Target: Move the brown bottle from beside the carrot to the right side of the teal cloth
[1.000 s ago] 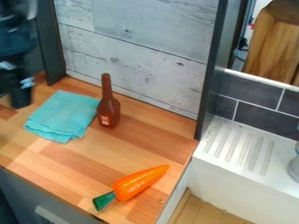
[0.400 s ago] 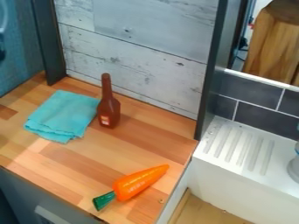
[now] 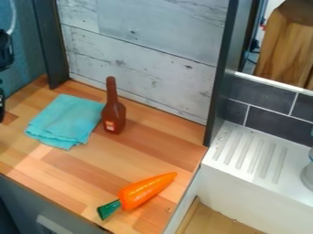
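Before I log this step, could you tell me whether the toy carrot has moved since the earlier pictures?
No, the carrot lies in the same spot, near the counter's front right corner.

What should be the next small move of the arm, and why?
Perhaps ease the arm slightly towards the cloth, kept high: the arm is at the view's left edge, the cloth is the nearest thing, and the bottle stands upright right beside the cloth.

A folded turquoise cloth [image 3: 65, 120] lies beside an upright brown bottle [image 3: 114, 113] left of center on a wooden tabletop [image 3: 92, 171], an orange toy carrot [image 3: 145, 190] with a green top resting at lower center. A white ridged drainboard [image 3: 247, 157] occupies the right, below dark tiles [image 3: 278, 114].
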### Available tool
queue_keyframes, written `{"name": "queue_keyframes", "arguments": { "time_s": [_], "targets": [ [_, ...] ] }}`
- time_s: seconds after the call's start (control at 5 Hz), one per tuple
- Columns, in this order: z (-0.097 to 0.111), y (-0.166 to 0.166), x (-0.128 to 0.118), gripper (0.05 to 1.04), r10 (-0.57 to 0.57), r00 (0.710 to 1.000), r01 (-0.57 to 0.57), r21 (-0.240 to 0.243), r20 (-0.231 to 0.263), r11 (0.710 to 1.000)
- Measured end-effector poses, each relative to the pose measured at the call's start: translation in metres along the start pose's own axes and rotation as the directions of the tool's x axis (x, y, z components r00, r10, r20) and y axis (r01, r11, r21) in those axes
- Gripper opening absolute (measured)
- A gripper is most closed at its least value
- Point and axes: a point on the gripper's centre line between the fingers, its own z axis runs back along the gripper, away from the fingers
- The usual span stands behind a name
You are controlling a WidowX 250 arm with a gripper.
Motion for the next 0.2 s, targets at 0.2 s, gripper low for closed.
{"name": "queue_keyframes", "arguments": {
  "time_s": [0.2],
  "targets": [
    [0.0, 0.0, 0.0, 1.003, 0.0, 1.0, 0.0, 0.0, 0.0, 1.0]
  ]
}}
